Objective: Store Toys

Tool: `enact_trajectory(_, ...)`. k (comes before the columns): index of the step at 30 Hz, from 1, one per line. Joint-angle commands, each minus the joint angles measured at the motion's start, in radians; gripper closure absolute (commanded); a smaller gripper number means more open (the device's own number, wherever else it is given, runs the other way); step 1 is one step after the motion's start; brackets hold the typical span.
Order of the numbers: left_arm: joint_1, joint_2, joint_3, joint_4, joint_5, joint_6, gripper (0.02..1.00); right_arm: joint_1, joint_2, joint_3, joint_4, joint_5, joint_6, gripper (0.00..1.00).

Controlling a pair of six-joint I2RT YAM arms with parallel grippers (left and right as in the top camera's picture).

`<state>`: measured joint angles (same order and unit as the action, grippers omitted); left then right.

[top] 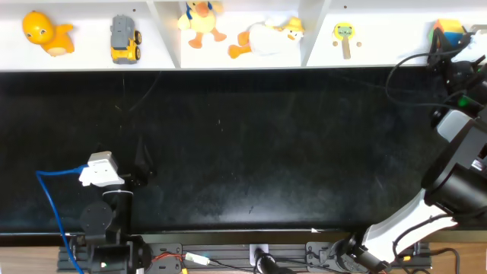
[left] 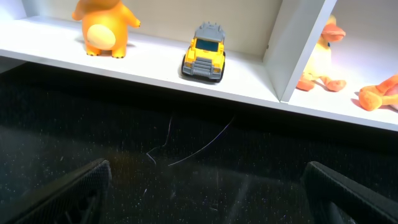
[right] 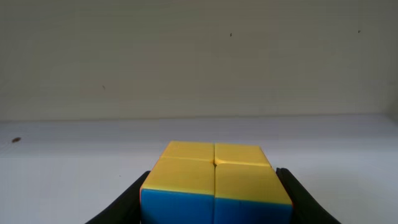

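task looks nearly done, judging by where things lie. the white shelf (top: 91, 65) along the far edge of the black table (top: 266, 137) already holds most toys:
- left compartment: orange round-bellied figure (left: 102, 28) and yellow truck (left: 204, 53), standing apart.
- middle compartment: yellow duck plush (top: 202, 19) upright, w/ a white-and-orange plush (top: 266, 38) lying beside it.
- right compartment: small green toy on a stick (top: 345, 36).

remaining item is the yellow-and-blue cube (right: 214, 171). the right hand (right: 214, 202) is clamped on it, one finger on each side. the cube is inside the right compartment, over the white shelf floor and facing the back wall. can't tell whether its underside touches the shelf or hangs just above it.

the left hand (left: 205, 186) hangs over the table near its own base. its fingers are wide apart w/ nothing btwn them, and it points toward the left compartment.

so approx five toys are stored, and one is at the shelf but not released. left to do, imo: set the cube down, open up, then back the right arm out w/o dragging the cube or bumping the green toy in the same compartment. every toy i can see is on or at the shelf, so prob nothing more to fetch after that.
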<state>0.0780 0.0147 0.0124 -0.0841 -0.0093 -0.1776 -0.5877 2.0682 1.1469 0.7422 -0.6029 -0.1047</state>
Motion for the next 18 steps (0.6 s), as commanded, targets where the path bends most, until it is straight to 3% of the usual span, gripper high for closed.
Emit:
enact_trajectory(1, -0.005, -0.012, -0.004, 0.001, -0.008, -0.007, 0.02, 0.035, 0.049, 0.05, -0.004, -0.014, -0.034, 0.954)
enact_trajectory(13, -0.005, -0.012, -0.004, 0.001, -0.008, -0.007, 0.02, 0.084, 0.097, 0.121, -0.027, -0.014, -0.029, 0.956)
enact_trajectory(14, -0.005, -0.012, -0.004, 0.001, -0.008, -0.007, 0.02, 0.084, 0.097, 0.121, -0.034, -0.014, -0.024, 0.91)
enact_trajectory(15, -0.005, -0.012, -0.004, 0.001, -0.008, -0.007, 0.02, 0.084, 0.097, 0.121, -0.039, -0.013, -0.002, 0.766)
enact_trajectory(18, -0.005, -0.012, -0.004, 0.001, -0.008, -0.007, 0.02, 0.08, 0.095, 0.121, -0.041, -0.014, 0.055, 0.156)
